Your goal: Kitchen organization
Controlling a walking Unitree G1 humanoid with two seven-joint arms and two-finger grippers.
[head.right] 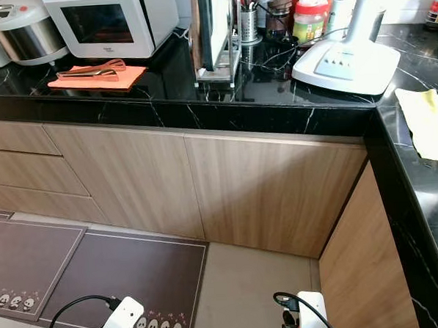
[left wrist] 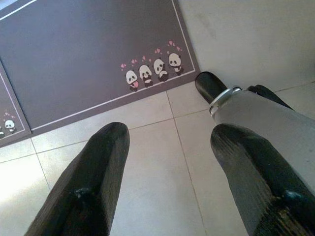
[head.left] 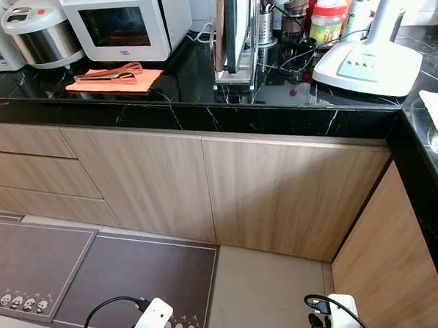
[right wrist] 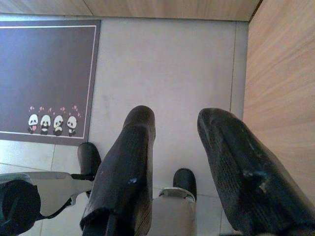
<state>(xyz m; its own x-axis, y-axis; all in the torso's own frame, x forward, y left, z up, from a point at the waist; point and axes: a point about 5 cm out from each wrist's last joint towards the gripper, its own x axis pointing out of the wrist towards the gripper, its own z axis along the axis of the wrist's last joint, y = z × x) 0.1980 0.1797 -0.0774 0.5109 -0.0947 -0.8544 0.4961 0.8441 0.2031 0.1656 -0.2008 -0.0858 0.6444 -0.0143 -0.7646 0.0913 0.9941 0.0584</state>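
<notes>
A pair of brown tongs (head.left: 110,73) lies on an orange cloth (head.left: 115,80) on the black marble counter (head.left: 200,91), in front of a white microwave (head.left: 120,24). A rack (head.left: 236,38) holding a dark board stands mid-counter, with a utensil holder and jars (head.left: 327,19) behind it. Both arms hang low over the floor. My left gripper (left wrist: 167,142) is open above the tiles, with nothing between its fingers. My right gripper (right wrist: 174,130) is open too, pointing at the floor beside the cabinet.
A rice cooker (head.left: 42,34) stands at the counter's left. A white fan base (head.left: 368,66) sits at the right, and a yellow cloth (head.right: 428,120) lies on the side counter. Wooden cabinet doors (head.left: 279,197) face me. Dark panda mats (head.left: 129,275) cover the floor.
</notes>
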